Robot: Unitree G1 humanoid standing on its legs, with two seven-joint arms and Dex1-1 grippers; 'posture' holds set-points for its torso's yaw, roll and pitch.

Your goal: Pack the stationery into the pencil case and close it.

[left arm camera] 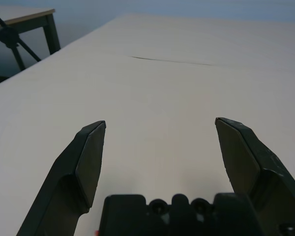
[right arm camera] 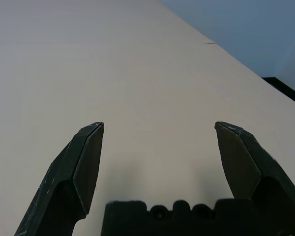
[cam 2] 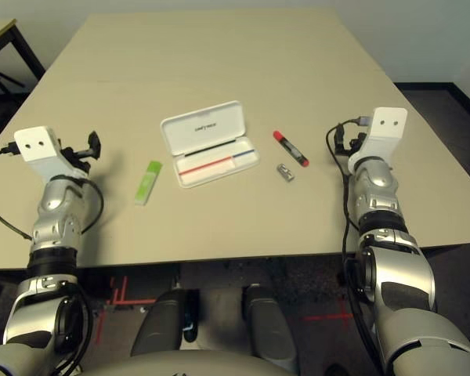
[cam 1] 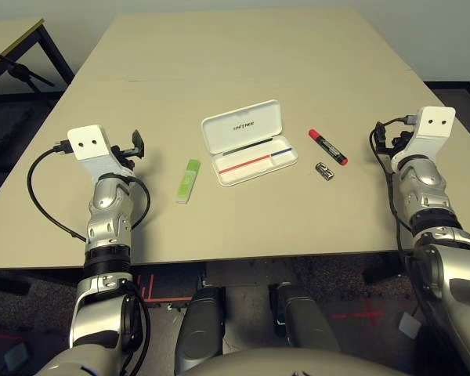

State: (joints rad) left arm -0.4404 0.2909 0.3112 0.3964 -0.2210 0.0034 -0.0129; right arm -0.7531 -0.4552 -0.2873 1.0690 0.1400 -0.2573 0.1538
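Observation:
The white pencil case (cam 1: 251, 145) lies open in the middle of the table, its lid (cam 1: 239, 125) folded back and a red-and-blue stripe inside its tray. A light green flat stick (cam 1: 188, 181) lies to its left. Right of the case are a red marker (cam 1: 327, 146) and, nearer me, a small silver-black cylinder (cam 1: 324, 171). My left gripper (cam 1: 135, 145) hovers left of the green stick, open and empty, its fingers (left arm camera: 91, 152) spread over bare tabletop. My right gripper (cam 1: 384, 137) is right of the marker, also open and empty (right arm camera: 159, 125).
The beige table (cam 1: 258, 63) stretches far behind the case, with a thin seam across it. Its front edge runs just before my forearms. A second table (cam 1: 8, 35) with a black stand is off to the far left. Black cables loop beside both wrists.

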